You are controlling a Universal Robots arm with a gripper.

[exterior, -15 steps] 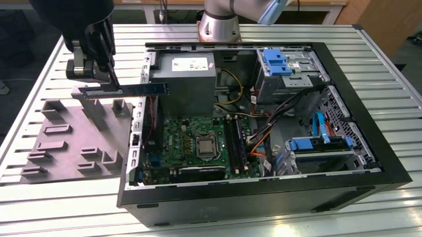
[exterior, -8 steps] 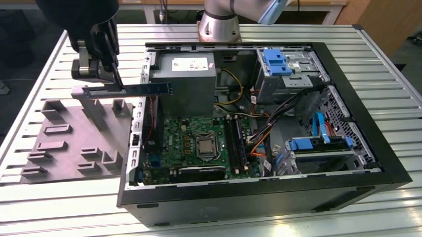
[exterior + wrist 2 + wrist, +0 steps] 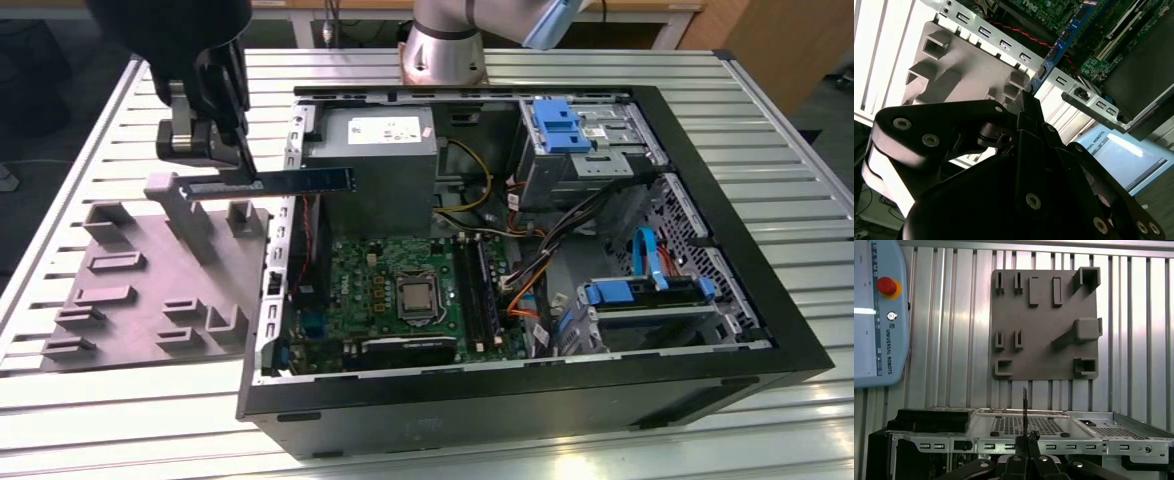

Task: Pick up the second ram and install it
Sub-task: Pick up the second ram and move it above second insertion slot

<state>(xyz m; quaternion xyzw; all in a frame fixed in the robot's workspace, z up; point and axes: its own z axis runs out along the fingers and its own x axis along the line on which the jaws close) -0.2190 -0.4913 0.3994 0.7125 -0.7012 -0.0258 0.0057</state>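
We see the tool pointing down over the gray fixture, clamped on the second ram, which lies level beside the computer case.

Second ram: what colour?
The second ram is blue with dark chips; second wrist view shows it best.

Gripper clamped on second ram, ram seen edge-on over PC case frame.
Ram = thin dark strip sticking straight out from betw. the fingers; its free end appears just short of grey fixture plate. Plate lies flat on ribbed alu table and has small slot holders + bigger raised blocks. Teach pendant w/ red button sits apart from plate. Frame has a row of rect. cutouts + perforated panel; black block at frame's edge.
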